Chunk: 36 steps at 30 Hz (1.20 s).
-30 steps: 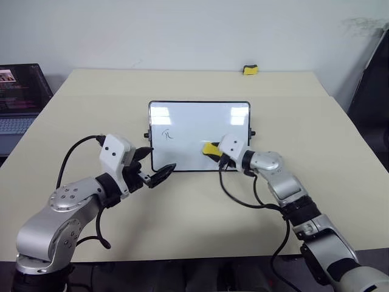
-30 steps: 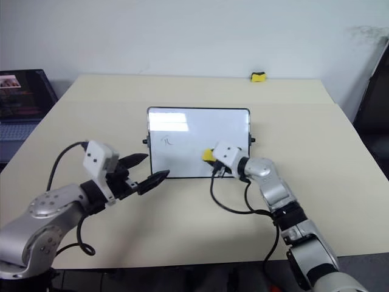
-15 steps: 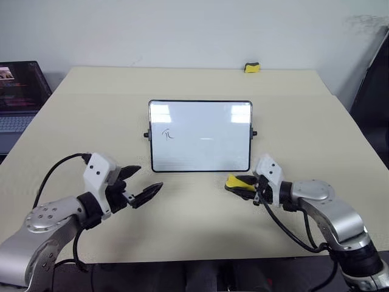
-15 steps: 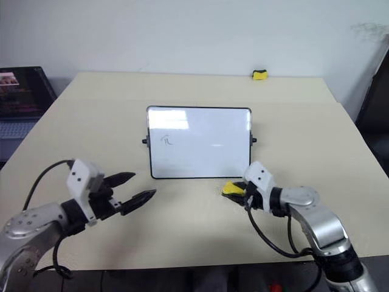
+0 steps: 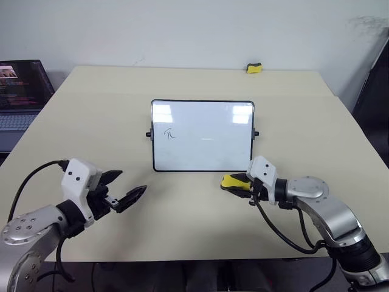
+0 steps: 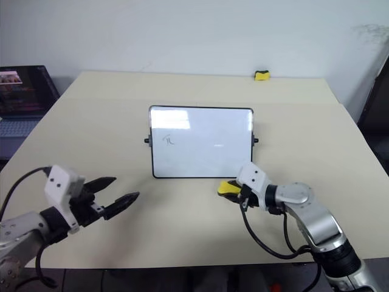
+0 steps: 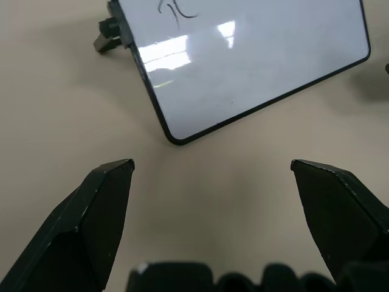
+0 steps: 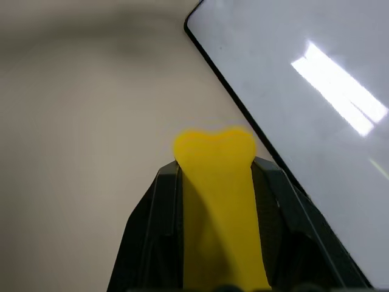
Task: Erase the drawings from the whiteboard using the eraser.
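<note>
Beige desk (image 5: 194, 219) and a plain pale wall are framing the scene, and the right gripper (image 5: 238, 184) is clamping its black fingers (image 8: 152, 243) tight on the eraser (image 5: 231, 180), whose yellow foam is bulging out past the fingertips in the right wrist view. That eraser is sitting low over the desk just off the whiteboard's near right corner, close to the black frame but not touching the white surface. The right arm is reaching in from the near right edge, a black cable looping under its silver forearm. On the other side, the left gripper (image 5: 126, 190) is holding its two fingers (image 7: 100, 201) spread wide apart with nothing between them, hovering over bare desk near the front left, well clear of the board's near left corner. The whiteboard (image 5: 202, 135) is standing in the middle of the desk, its glossy face catching streaks of ceiling light, a small black knob showing at each short side. One of the drawings (image 5: 170, 133), a thin black pi-like sign, is standing near the board's left edge; a faint short streak of reflected light is showing near the centre. At the far edge of the desk, well apart from the board, a second yellow-and-black block (image 5: 253, 68) is resting by the wall. A laptop (image 5: 21, 91) with a lit screen is sitting off the desk's far left side.
</note>
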Tool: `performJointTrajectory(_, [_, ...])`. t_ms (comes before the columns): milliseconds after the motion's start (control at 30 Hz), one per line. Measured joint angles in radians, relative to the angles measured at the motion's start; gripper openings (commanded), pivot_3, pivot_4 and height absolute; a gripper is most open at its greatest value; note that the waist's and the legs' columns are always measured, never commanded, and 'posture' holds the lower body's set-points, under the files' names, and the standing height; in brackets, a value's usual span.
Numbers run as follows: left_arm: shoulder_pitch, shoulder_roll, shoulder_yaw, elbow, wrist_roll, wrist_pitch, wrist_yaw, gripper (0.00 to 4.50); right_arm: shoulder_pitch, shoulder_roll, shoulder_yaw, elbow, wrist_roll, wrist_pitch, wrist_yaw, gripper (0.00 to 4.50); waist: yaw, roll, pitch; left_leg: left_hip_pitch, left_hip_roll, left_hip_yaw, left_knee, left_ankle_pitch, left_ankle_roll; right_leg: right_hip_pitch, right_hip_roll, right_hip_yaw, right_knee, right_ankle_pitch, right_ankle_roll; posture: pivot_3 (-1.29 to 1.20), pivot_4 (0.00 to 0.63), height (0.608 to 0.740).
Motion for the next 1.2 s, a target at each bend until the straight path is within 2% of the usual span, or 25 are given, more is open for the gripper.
performJointTrajectory(133, [-0.007,-0.001,0.000,0.000,0.002,0.000,0.024,4.50,-0.043,0.021,0.006,0.039,-0.013,-0.091,0.017,1.17,-0.001,0.000,0.000,0.000,0.000,0.000,0.000,0.000,0.000,0.000,0.000,0.000,0.000,0.001,-0.001,0.00,0.150,0.740])
performJointTrajectory(233, [-0.023,0.000,0.000,-0.001,0.001,0.001,0.032,4.50,-0.140,0.064,0.038,0.114,-0.081,-0.189,-0.001,1.17,-0.003,0.000,0.000,0.001,0.000,0.000,0.000,0.000,0.000,0.000,0.001,0.000,0.002,0.001,-0.002,0.00,0.150,0.740])
performJointTrajectory(433, [-0.081,0.008,-0.009,0.027,0.001,0.002,0.041,4.50,-0.376,0.256,0.169,0.371,-0.253,-0.352,-0.090,1.17,-0.005,0.000,0.000,0.001,0.000,0.000,0.000,0.000,0.000,0.000,0.001,0.000,0.003,0.002,-0.005,0.00,0.150,0.740])
performJointTrajectory(633, [-0.108,0.016,-0.025,0.045,0.000,0.005,0.035,4.50,-0.588,0.400,0.193,0.597,-0.339,-0.436,-0.164,1.17,-0.005,0.000,0.000,0.001,0.001,0.000,0.001,0.000,-0.001,0.000,0.000,0.000,0.004,0.002,-0.005,0.00,0.150,0.740])
performJointTrajectory(800, [-0.179,0.022,-0.073,0.097,0.019,0.004,0.029,4.50,-0.736,0.488,0.190,0.850,-0.404,-0.536,-0.283,1.17,-0.004,-0.001,-0.001,0.001,0.001,0.000,0.001,0.000,-0.001,0.000,0.000,-0.001,0.005,0.003,-0.005,0.00,0.150,0.740])
performJointTrajectory(1100, [-0.261,0.038,-0.131,0.153,0.051,0.002,0.027,4.50,-0.871,0.547,0.190,1.222,-0.489,-0.664,-0.423,1.17,-0.013,-0.001,0.000,0.000,0.002,0.001,0.000,0.000,-0.001,-0.001,-0.002,0.000,0.005,0.003,-0.005,0.00,0.150,0.740])
performJointTrajectory(1200, [-0.276,0.037,-0.141,0.153,0.052,0.001,0.026,4.50,-0.897,0.555,0.199,1.315,-0.522,-0.690,-0.428,1.17,-0.015,-0.001,-0.001,0.000,0.003,0.001,0.000,0.000,-0.001,-0.001,-0.002,0.000,0.004,0.003,-0.005,0.00,0.150,0.740])
